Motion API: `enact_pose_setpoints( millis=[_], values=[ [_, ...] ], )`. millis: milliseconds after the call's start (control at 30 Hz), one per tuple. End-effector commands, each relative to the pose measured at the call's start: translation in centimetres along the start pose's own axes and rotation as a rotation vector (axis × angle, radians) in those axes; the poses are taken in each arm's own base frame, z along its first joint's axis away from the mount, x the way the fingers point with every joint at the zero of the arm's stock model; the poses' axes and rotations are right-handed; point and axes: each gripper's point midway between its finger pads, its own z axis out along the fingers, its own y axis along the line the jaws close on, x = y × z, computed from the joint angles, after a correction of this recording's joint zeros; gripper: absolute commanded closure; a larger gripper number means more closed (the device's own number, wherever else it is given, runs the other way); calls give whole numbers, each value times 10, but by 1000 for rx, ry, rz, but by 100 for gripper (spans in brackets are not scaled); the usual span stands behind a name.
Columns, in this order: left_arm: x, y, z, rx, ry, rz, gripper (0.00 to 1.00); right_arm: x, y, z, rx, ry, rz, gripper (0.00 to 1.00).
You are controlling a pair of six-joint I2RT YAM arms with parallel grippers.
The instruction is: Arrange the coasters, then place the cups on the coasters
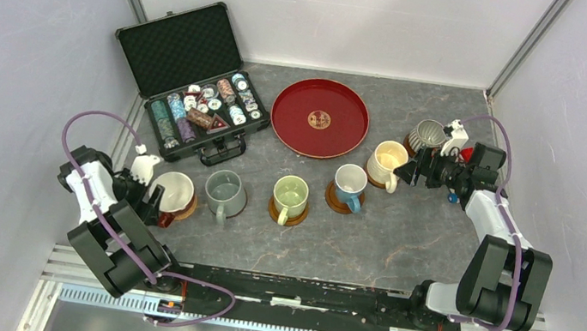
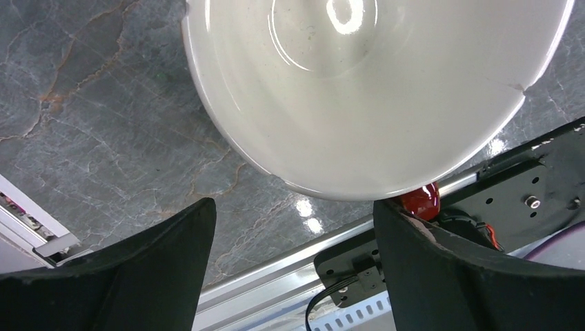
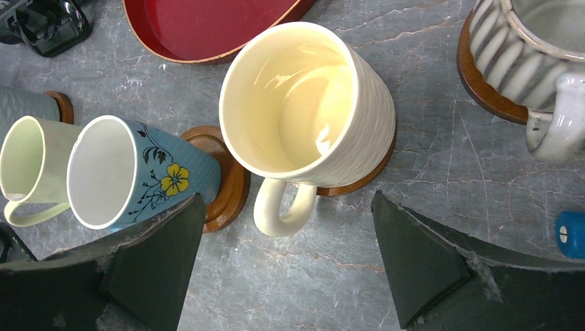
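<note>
Six mugs are seen set in an arc across the table [image 1: 401,241], from 8 o'clock round to 2 o'clock of its middle in the top view, and each is seated on a brown coaster [image 3: 231,185]. The reddish mug [image 1: 172,192] is placed at the 8 o'clock end. The grey mug [image 1: 225,191] is found at its 3 o'clock, and the pale green mug [image 1: 290,194] at 3 o'clock of that. The blue mug [image 1: 350,182], the cream mug [image 1: 387,160] and the ribbed mug [image 1: 428,135] are each stepped to 2 o'clock of the one before. A red tray [image 1: 319,117] is laid at 12 o'clock and an opened chip case [image 1: 189,82] at 10 o'clock. The left gripper [image 1: 153,202] is held at 8 o'clock of the reddish mug with its jaws spread wide and nothing clasped; the mug's red handle is seen just at one fingertip. The right gripper [image 1: 411,169] is held at 3 o'clock of the cream mug, jaws fully parted, with that mug's handle lying just beyond the fingertips, apart from both fingers.
</note>
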Motion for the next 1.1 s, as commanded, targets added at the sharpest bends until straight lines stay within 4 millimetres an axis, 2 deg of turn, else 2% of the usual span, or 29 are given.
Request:
enact_pose_setpoints(
  millis=[0,167,267,467,567,633,800,933,1067],
  values=[
    [-7,4,-13,-12,-10,19,9,-19,3,-4,-9,-42,-57,2],
    [-24,36,-46,-133,-5,-45,0,-19,3,-4,-11,-42,-58,2],
    [-41,49,-67,-191,-42,-72,0,-19,4,-5,-17,-42,-61,2],
    [-90,73,-107,-230,-155,-132,0,-24,5,-7,-15,-51,-84,2],
    [-119,80,-119,-232,-198,-144,0,-35,4,-10,1,-61,-107,2],
    [-141,79,-123,-234,-219,-126,0,-44,5,-12,14,-72,-125,2],
    [-192,63,-114,-244,-252,-57,0,-68,4,-20,48,-99,-176,2],
    [-237,41,-116,-254,-298,22,0,-87,5,-26,69,-106,-225,2],
    [-278,8,-116,-232,-342,91,0,-102,9,-32,81,-106,-273,2]
  ],
)
